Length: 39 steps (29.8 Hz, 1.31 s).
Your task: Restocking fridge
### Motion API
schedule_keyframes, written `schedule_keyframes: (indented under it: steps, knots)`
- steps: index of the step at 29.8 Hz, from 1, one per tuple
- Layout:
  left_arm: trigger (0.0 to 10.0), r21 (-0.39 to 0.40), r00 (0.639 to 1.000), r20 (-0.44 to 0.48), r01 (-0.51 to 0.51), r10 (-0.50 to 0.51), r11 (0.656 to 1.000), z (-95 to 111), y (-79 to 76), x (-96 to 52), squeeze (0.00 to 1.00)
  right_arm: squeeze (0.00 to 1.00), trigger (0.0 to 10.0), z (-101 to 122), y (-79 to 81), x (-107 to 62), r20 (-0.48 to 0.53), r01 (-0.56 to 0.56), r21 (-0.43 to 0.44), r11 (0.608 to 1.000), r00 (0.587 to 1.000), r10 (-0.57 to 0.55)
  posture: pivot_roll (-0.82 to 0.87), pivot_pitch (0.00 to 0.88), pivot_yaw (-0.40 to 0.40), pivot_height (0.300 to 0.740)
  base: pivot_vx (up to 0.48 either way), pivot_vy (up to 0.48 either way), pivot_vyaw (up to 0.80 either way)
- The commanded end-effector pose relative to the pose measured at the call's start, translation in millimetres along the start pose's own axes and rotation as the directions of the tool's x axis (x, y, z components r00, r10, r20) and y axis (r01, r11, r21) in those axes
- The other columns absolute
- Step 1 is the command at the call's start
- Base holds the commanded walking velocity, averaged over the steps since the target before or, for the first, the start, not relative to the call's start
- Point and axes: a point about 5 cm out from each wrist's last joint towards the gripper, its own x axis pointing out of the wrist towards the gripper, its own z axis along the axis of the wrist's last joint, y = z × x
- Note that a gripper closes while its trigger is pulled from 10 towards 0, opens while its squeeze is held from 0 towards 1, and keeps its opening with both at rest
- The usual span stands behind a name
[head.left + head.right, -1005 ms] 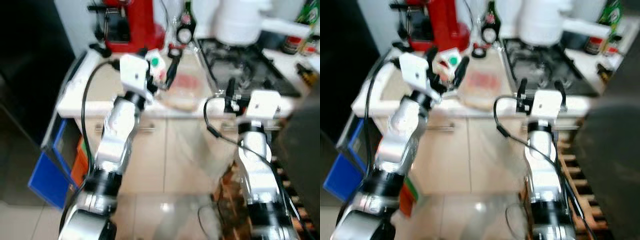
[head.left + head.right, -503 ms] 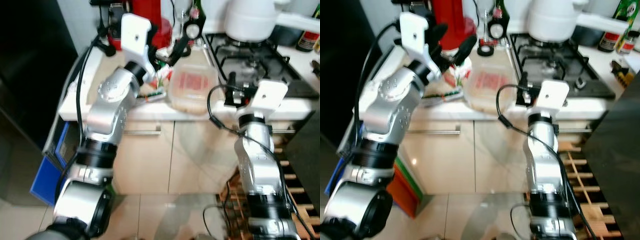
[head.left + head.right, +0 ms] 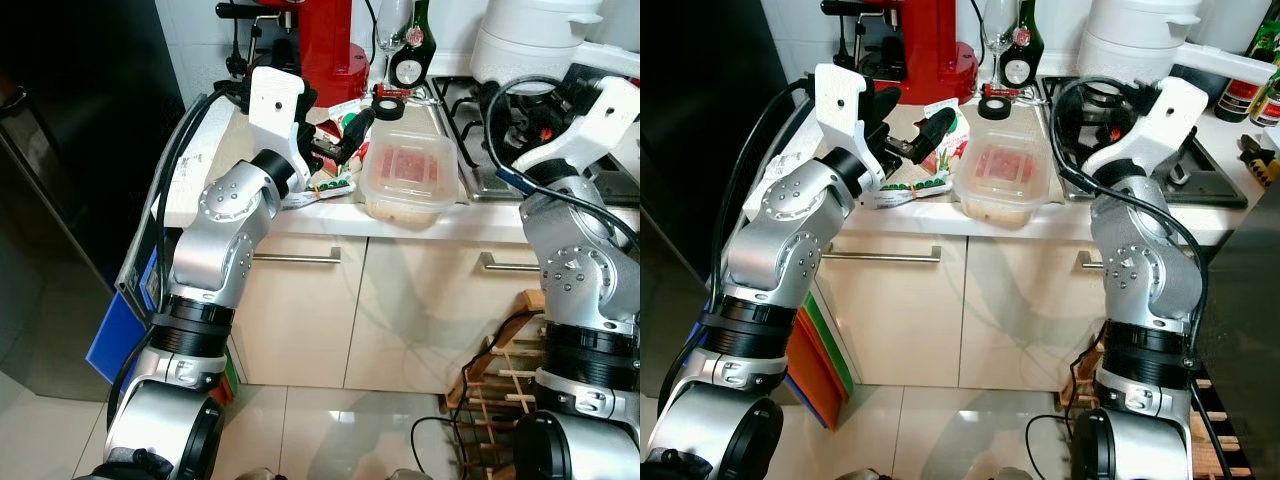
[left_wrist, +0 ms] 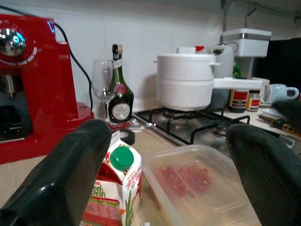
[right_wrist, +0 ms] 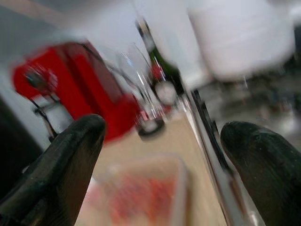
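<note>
On the surface, the juice carton stands just before the wide-apart left pincer; likely light but crushable cardboard, best squeezed gently across its flat sides.

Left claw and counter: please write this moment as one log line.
left claw: open, in front of carton | right claw: open, over counter by stove | food container: on counter, not gripped

Right end effector raised from counter edge to above stove; head camera view steadied.
</note>
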Motion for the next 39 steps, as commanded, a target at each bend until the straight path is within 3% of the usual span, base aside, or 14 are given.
schedule_keyframes:
  steps: [1, 4, 7, 11, 16, 19, 27, 36, 37, 38, 39]
  knots:
    - [10.0, 0.003, 1.0, -0.018, -0.007, 0.007, 1.0, -1.1, 0.8, -1.9, 0.0, 0.0, 10.0, -8.9, -7.9, 2.0, -0.098, 0.025, 0.032, 0.999, 0.995, -0.022, -0.11, 0.0, 0.019, 0.74, 0.0, 0.0, 0.0]
    - [10.0, 0.007, 1.0, -0.028, -0.002, 0.002, 1.0, -1.3, -0.1, -1.8, 0.0, 0.0, 10.0, -18.9, -14.6, 3.5, -0.192, 0.027, 0.083, 0.996, 0.981, -0.01, -0.11, 0.0, 0.018, 0.74, 0.0, 0.0, 0.0]
    - [10.0, 0.009, 0.999, -0.032, -0.004, 0.004, 1.0, -2.0, 0.3, -1.7, 0.0, 0.0, 10.0, -26.3, -26.7, 10.0, -0.235, 0.113, 0.175, 0.978, 0.97, -0.07, -0.1, 0.0, 0.007, 0.74, 0.0, 0.0, 0.0]
    - [10.0, 0.009, 1.0, -0.03, -0.005, 0.005, 1.0, -1.7, 0.7, -1.9, 0.0, 0.0, 10.0, -30.6, -30.4, 13.4, -0.261, 0.135, 0.214, 0.967, 0.962, -0.077, -0.1, 0.0, 0.007, 0.74, 0.0, 0.0, 0.0]
    - [10.0, 0.003, 1.0, -0.022, -0.015, 0.015, 1.0, -1.0, 0.9, -2.0, 0.0, 0.0, 10.0, -27.2, -12.3, 18.0, -0.241, 0.041, 0.265, 0.963, 0.97, 0.025, -0.1, 0.0, 0.002, 0.74, 0.0, 0.0, 0.0]
    - [10.0, -0.001, 1.0, -0.024, -0.015, 0.015, 1.0, -1.3, 0.4, -1.8, 0.0, 0.0, 10.0, -29.0, -9.2, 18.2, -0.251, 0.032, 0.282, 0.959, 0.967, 0.042, -0.11, 0.0, 0.006, 0.74, 0.0, 0.0, 0.0]
    - [10.0, -0.032, 0.999, -0.039, -0.012, 0.011, 0.999, -2.9, 0.1, -1.0, 0.0, 0.0, 10.0, -37.6, -9.2, 14.0, -0.286, 0.036, 0.322, 0.946, 0.956, 0.061, -0.11, 0.0, 0.01, 0.74, 0.0, 0.0, 0.0]
    - [10.0, -0.084, 0.985, -0.164, -0.071, 0.057, 0.994, -18.2, 8.0, 0.5, 0.0, 0.0, 10.0, -55.3, -8.9, 6.5, -0.352, 0.062, 0.331, 0.942, 0.934, 0.062, -0.12, 0.0, 0.007, 0.74, 0.0, 0.0, 0.0]
    - [10.0, -0.095, 0.982, -0.178, -0.078, 0.061, 0.992, -20.0, 8.9, 0.3, 0.0, 0.0, 9.6, -58.0, -9.1, 5.7, -0.359, 0.068, 0.333, 0.94, 0.931, 0.06, -0.12, 0.0, 0.008, 0.74, 0.0, 0.0, 0.0]
    - [10.0, -0.106, 0.976, -0.209, -0.088, 0.064, 0.99, -24.1, 9.9, -0.5, 0.0, 0.0, 0.0, -62.3, -11.0, 4.4, -0.368, 0.093, 0.335, 0.937, 0.929, 0.039, -0.12, 0.0, 0.009, 0.74, 0.0, 0.0, 0.0]
    - [10.0, -0.106, 0.976, -0.209, -0.088, 0.064, 0.99, -24.1, 9.9, -0.5, 0.0, 0.0, 0.0, -62.3, -11.0, 4.4, -0.368, 0.093, 0.335, 0.937, 0.929, 0.039, -0.12, 0.0, 0.009, 0.74, 0.0, 0.0, 0.0]
